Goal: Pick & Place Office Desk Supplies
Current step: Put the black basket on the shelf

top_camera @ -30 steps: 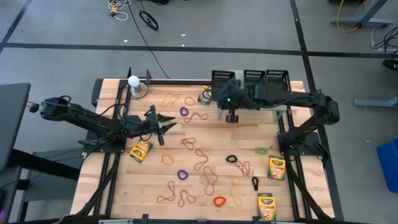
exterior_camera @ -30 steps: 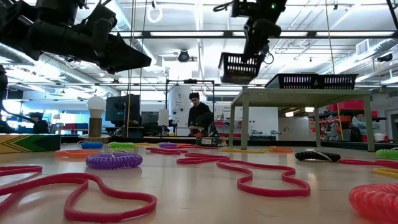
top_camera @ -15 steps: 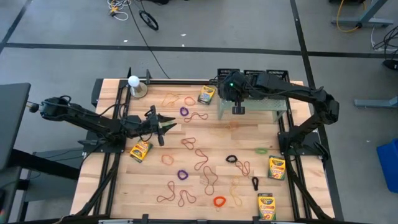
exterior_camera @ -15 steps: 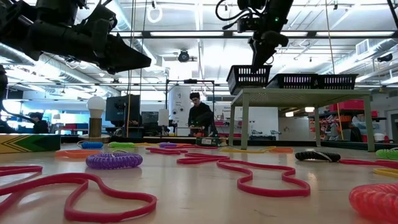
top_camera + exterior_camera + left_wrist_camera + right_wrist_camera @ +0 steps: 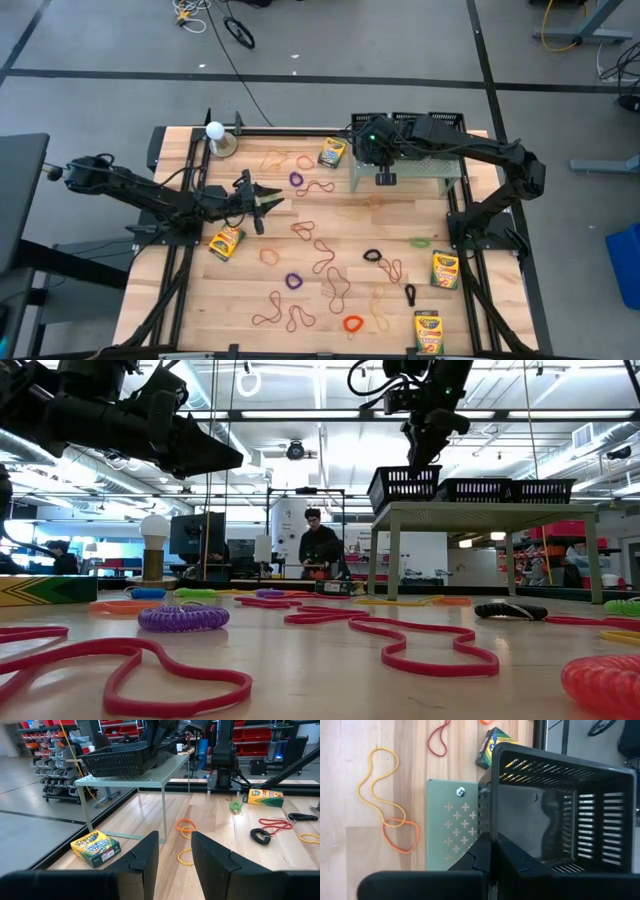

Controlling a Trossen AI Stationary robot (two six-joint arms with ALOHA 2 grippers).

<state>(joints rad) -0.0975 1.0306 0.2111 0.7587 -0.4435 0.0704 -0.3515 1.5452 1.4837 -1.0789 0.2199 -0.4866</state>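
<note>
My right gripper [image 5: 384, 178] is above the pale green stand [image 5: 425, 172] at the back right, shut on a black mesh basket [image 5: 555, 805]. That basket [image 5: 404, 486] sits on the stand's top at its left end. My left gripper [image 5: 175, 855] hovers open and level over the table's left side [image 5: 268, 200], with nothing between its fingers. Rubber-band loops [image 5: 322, 250], small rings [image 5: 293, 281] and crayon boxes [image 5: 332, 152] [image 5: 227, 242] [image 5: 445, 270] lie flat on the wooden table. My right gripper pinches the top rim of the basket's near wall [image 5: 489, 827], with one finger [image 5: 512, 859] inside the basket and one outside. The fingers slant down onto it from above [image 5: 418, 460]. The basket stands upright with its bottom on the stand's top.
Two more black baskets [image 5: 410, 122] [image 5: 446, 122] stand in a row on the stand beside the held one. A white ball on a round base [image 5: 215, 135] is at the far left corner. A person [image 5: 320, 550] is in the room beyond the table.
My right gripper has carried the basket toward the table's right and far edges and slightly down, then stopped. The basket, which hung just above the stand's left end, now sits on the stand next to the other two.
</note>
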